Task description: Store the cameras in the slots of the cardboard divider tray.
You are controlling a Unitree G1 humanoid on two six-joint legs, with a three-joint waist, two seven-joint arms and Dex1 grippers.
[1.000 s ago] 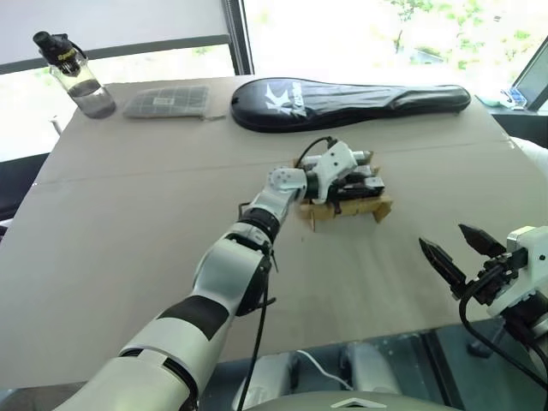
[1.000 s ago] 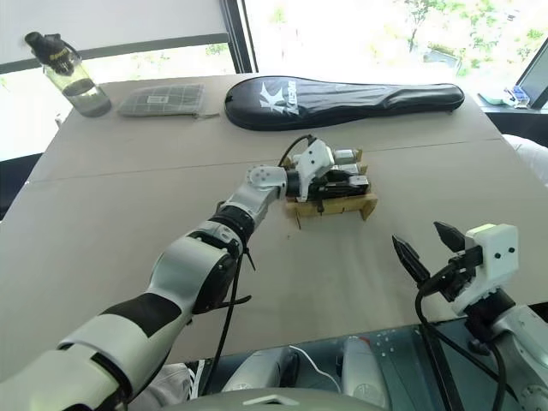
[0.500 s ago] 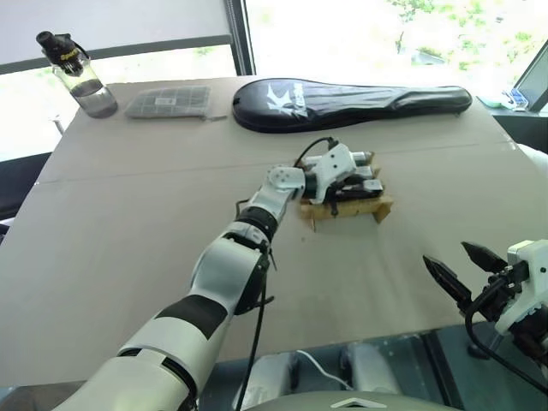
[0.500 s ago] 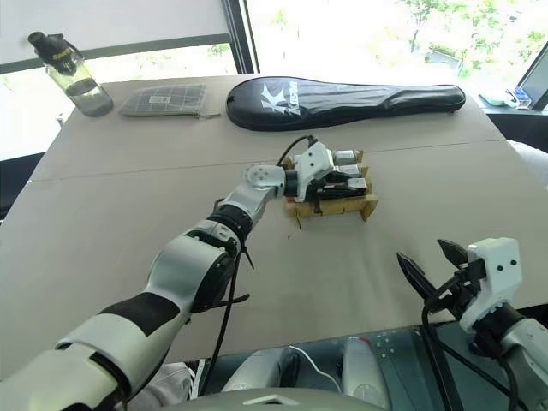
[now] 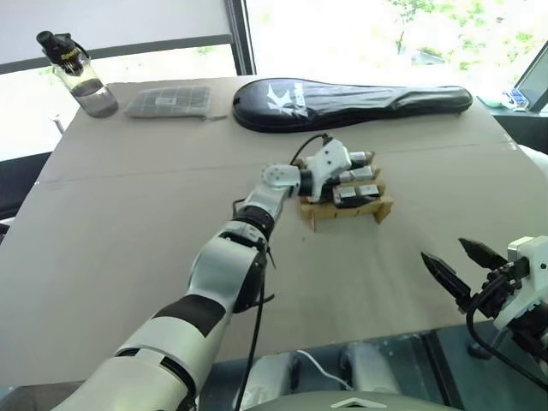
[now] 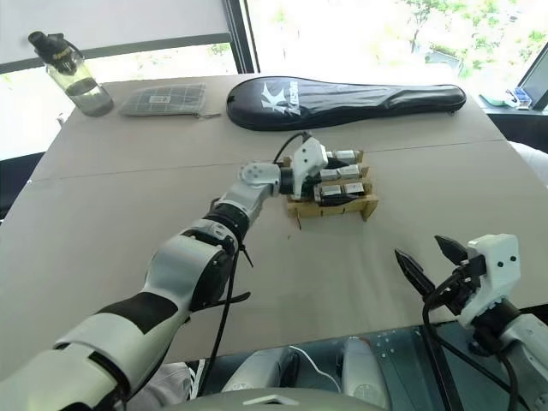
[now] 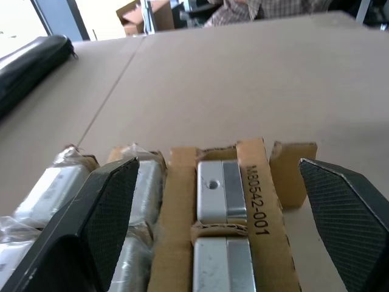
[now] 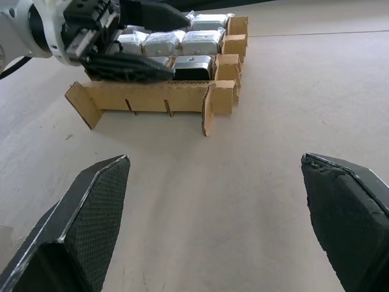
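Observation:
The cardboard divider tray (image 5: 377, 208) sits mid-table, and several cameras (image 5: 358, 176) lie in its slots. Some of them are wrapped in clear film (image 8: 163, 42); a bare silver one (image 7: 213, 191) lies in a near slot. My left gripper (image 5: 349, 176) reaches in from the left just over the tray, fingers spread wide on either side of the rows and holding nothing. My right gripper (image 5: 443, 250) hovers open and empty near the table's front right edge, well short of the tray wall (image 8: 149, 97).
A long black racket case (image 5: 351, 94) lies across the back of the table. A flat grey gridded pack (image 5: 168, 101) and a water bottle (image 5: 75, 75) stand at the back left. Bare tabletop lies between the tray and my right gripper.
My left gripper has opened over the tray and pulled slightly up and to the left, leaving the cameras in their slots. The right gripper has hardly moved.

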